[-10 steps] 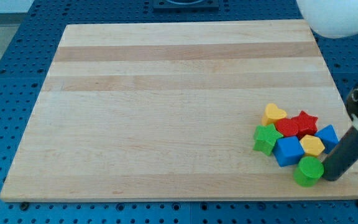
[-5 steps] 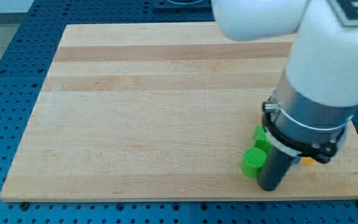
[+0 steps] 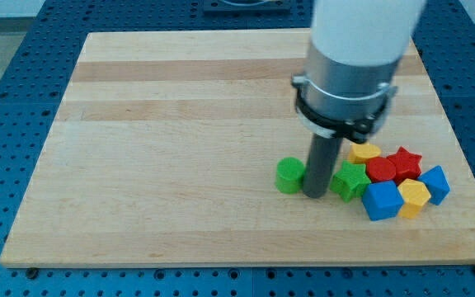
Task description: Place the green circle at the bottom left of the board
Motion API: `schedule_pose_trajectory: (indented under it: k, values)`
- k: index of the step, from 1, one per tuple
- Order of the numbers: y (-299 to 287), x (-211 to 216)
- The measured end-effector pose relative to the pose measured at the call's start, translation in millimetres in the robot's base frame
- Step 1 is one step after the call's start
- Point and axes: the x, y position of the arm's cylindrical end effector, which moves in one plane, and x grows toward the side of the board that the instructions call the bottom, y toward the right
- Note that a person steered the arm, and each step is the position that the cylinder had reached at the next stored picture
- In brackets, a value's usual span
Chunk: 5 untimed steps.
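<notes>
Green circle block (image 3: 289,176) sits a bit right of centre on the pale wooden worktop (image 3: 180,148), low down but well apart from the bottom-left corner. My tip (image 3: 315,195), the tool here, is just a plain rod with nothing to spread or pinch, touching the circle's right side, with the green star block (image 3: 351,181) just beside it. So we're mid-push, I'd say. Next it needs a long shove toward the view's left and bottom, staying behind the circle.

No words, numbers, labels or signs can be read anywhere here. The wooden board (image 3: 180,124) is plain, and the coloured blocks have nothing written on them. The white arm (image 3: 357,41) shows no writing either.
</notes>
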Motion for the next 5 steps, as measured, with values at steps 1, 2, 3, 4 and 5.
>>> schedule_pose_trajectory:
  k: [1, 2, 3, 4, 5]
  values:
    - [-36, -18]
    - [-64, -40]
    - [-82, -66]
    - [-112, -73]
    - [-148, -69]
